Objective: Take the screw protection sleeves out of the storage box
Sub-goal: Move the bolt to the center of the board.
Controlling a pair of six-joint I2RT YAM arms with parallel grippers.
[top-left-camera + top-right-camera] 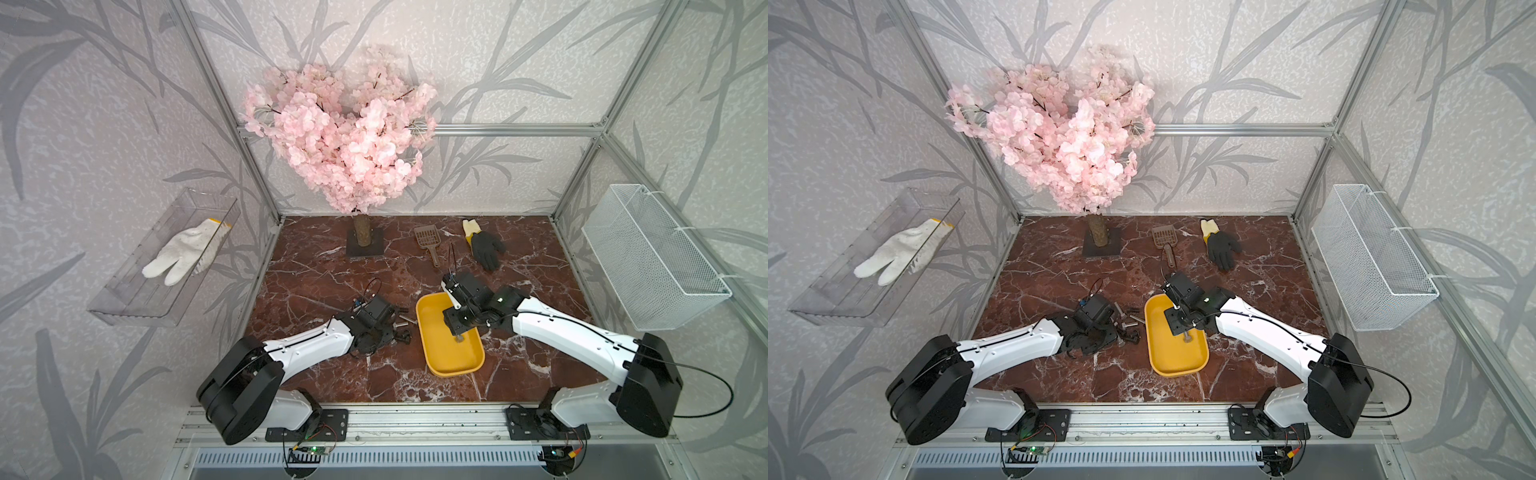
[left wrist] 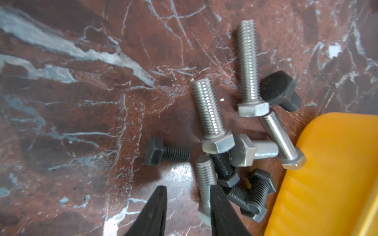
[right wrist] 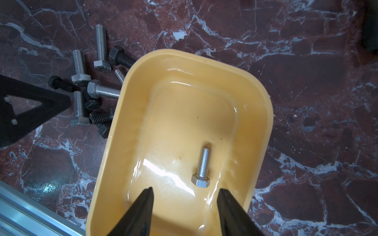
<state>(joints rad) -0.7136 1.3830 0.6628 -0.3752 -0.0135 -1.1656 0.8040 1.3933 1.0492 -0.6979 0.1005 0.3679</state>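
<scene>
The yellow storage box (image 1: pixel 451 365) (image 3: pixel 184 112) lies at the table's middle front and holds one silver bolt (image 3: pixel 201 167). My right gripper (image 3: pixel 186 189) hangs open above the box, the bolt just ahead of its fingertips. Left of the box, on the marble, lies a pile of silver bolts (image 2: pixel 212 114) and several black bolts (image 2: pixel 166 153) (image 3: pixel 120 57). My left gripper (image 2: pixel 188 187) is open low over that pile. One silver bolt (image 2: pixel 204 183) lies on the marble against the inner side of one finger, and nothing is gripped.
A pink blossom tree (image 1: pixel 345 137) stands at the back on a square base. A brown scoop (image 1: pixel 428 241) and a black glove (image 1: pixel 484 245) lie behind the box. A clear bin with a white glove (image 1: pixel 166 266) hangs left, a white wire basket (image 1: pixel 652 257) right.
</scene>
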